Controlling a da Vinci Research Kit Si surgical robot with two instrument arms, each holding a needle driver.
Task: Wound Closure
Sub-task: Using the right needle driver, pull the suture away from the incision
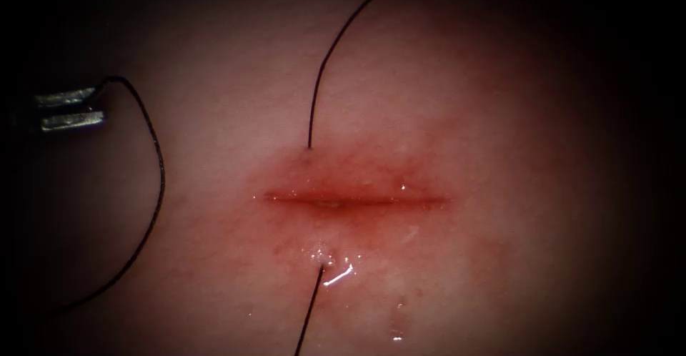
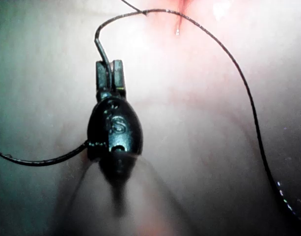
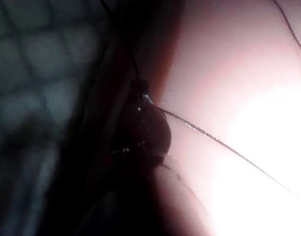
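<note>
The left tool [image 1: 71, 109], at the endoscope frame's left edge, has its jaws parted, with the thread [image 1: 151, 184] between them. The thread crosses the horizontal cut [image 1: 354, 199], lying right of the tool. The needle is visible beside the left tool. The right tool's [image 3: 140, 132] grip cannot be told.

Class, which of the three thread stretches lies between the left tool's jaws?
The looping stretch far left of the cut, in the left tool; the other two enter the tissue at the cut's edges.
</note>
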